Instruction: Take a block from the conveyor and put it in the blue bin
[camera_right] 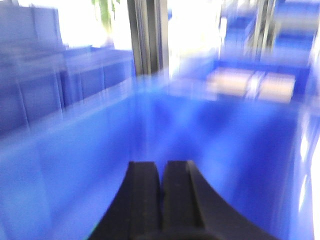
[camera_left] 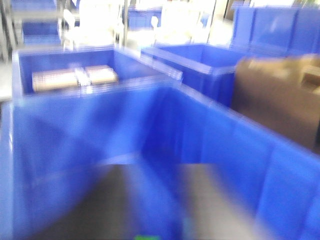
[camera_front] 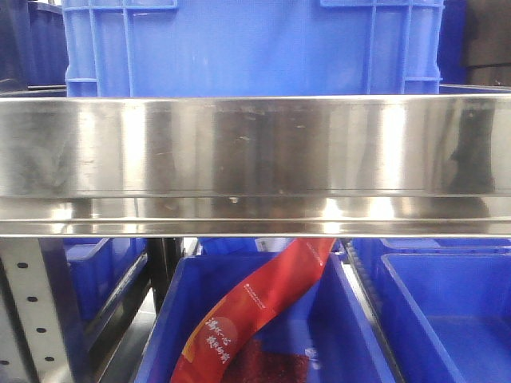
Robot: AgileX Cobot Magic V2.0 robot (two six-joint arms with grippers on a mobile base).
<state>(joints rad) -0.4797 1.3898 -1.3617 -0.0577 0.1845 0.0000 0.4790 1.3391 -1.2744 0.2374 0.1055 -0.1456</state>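
Note:
No block and no conveyor show in any view. In the left wrist view, heavily blurred, my left gripper [camera_left: 157, 167] is open, its two grey fingers [camera_left: 107, 200] wide apart over the inside of a blue bin [camera_left: 60, 135]. A small green patch lies at the bottom edge between them; I cannot tell what it is. In the right wrist view, my right gripper [camera_right: 162, 164] is shut, black fingers together with nothing visible between them, above a blue bin floor [camera_right: 225, 145]. The front view shows neither gripper.
A stainless steel shelf rail [camera_front: 255, 159] fills the front view, with a blue bin [camera_front: 239, 48] on it and more bins below, one holding a red packet [camera_front: 255, 311]. A brown cardboard box [camera_left: 280, 100] stands right. Tan items [camera_left: 75, 77] lie in a farther bin.

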